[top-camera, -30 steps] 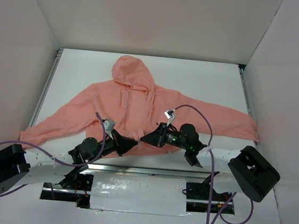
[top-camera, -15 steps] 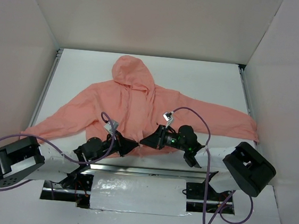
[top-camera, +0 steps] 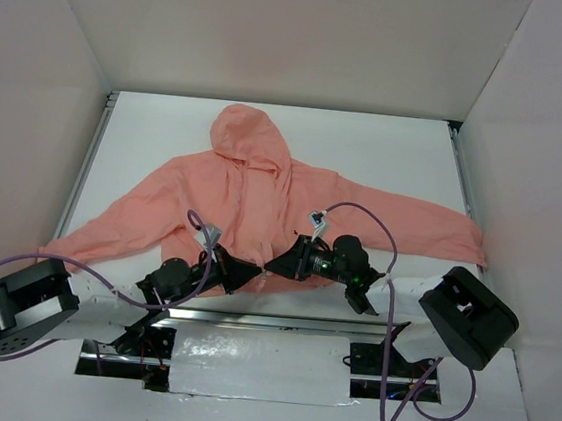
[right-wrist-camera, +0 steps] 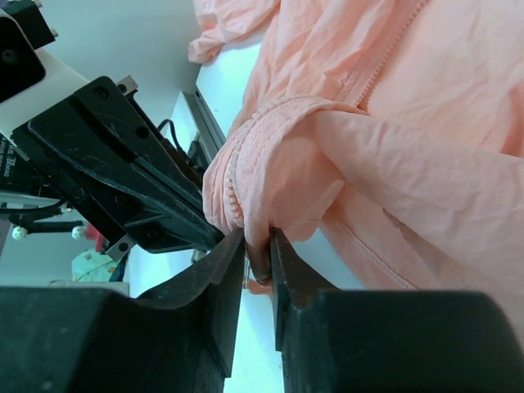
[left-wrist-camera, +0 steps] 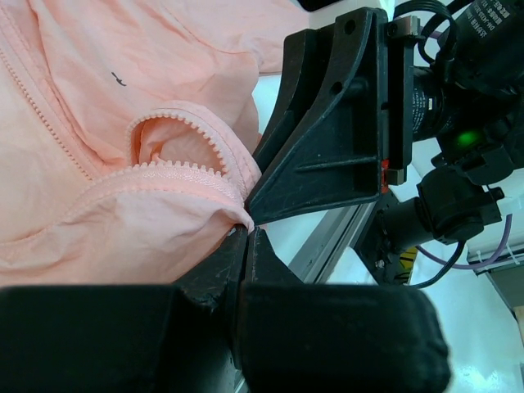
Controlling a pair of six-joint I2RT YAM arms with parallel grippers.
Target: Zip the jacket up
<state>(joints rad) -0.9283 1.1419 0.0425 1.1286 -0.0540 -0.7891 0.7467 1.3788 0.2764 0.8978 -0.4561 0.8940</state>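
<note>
While the salmon-pink fabric hooded jacket is lying spread ahead, the left gripper is pinching its bottom hem and the right gripper is opening around it, the two crowding each other.

Bare table lies open at upper left and upper right of the top view. At lower centre, left gripper and right gripper crowd tip to tip on the jacket hem.
</note>
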